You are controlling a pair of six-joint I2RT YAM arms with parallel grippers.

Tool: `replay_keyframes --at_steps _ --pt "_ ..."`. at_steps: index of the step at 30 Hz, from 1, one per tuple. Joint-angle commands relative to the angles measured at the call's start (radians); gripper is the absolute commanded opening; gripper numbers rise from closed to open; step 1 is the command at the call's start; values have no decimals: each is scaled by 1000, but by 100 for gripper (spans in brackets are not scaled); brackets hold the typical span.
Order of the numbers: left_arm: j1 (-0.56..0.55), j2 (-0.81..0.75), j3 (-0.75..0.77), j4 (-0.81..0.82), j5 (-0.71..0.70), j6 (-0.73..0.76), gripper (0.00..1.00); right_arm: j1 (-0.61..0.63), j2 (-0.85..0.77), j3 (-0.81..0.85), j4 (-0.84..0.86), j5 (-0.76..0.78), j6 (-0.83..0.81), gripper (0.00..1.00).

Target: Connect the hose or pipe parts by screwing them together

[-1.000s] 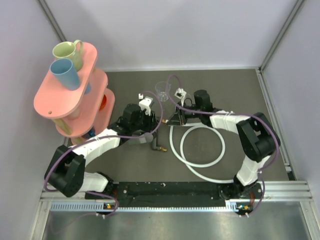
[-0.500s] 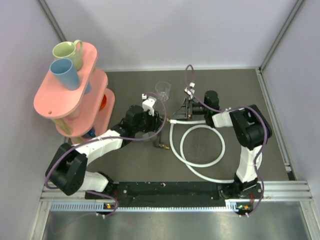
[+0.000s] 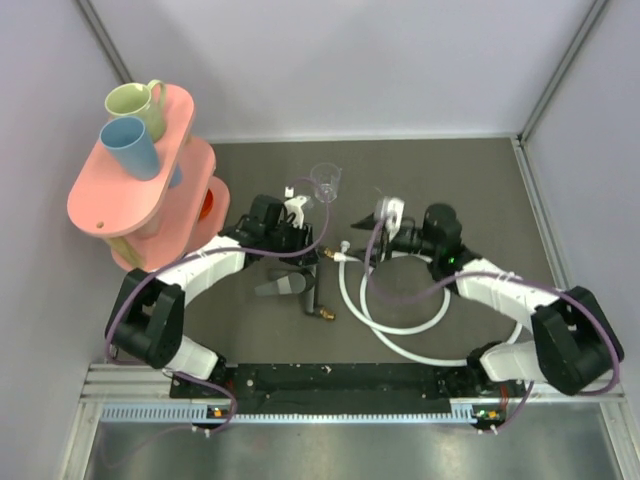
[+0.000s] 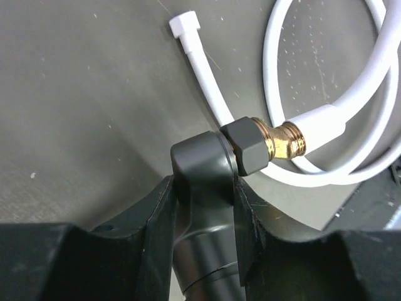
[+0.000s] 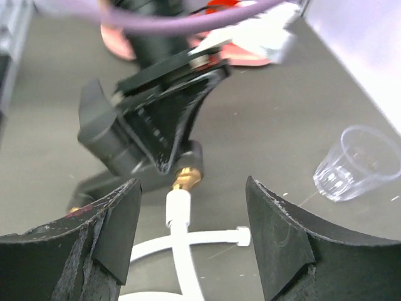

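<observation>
Left fingers [image 4: 149,219] clamp the black T-fitting [image 4: 203,166]; right fingers [image 5: 279,232] sit apart, white hose [image 5: 186,266] just ahead. Floppy stuff, I'd grab its stiff end connector [image 5: 177,210].

The white hose [image 4: 326,119] lies in loops, one end touching the black T-shaped fitting's [image 4: 203,166] brass tip.

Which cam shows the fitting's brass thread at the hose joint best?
Left wrist: the brass thread is close and sharp, with the white hose end at its tip. Right wrist shows it small and blurred, farther off. Top external shows only a tiny brass speck.
</observation>
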Motion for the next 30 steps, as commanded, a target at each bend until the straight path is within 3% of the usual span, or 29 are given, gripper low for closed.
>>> replay_keyframes --at_steps 1,6,12,25,30 --pt "63 38 146 -126 304 -53 0 161 -74 -159 105 236 -646 67" --pt "90 93 232 -272 398 -39 0 282 -44 -196 122 429 -957 65" --pt "93 113 282 -387 384 22 0 330 -11 -191 101 479 -1160 58" --pt "93 144 308 -410 375 31 0 352 102 -113 38 502 -1260 50" --pt "91 149 308 -402 375 25 0 352 148 -87 53 482 -1262 35"
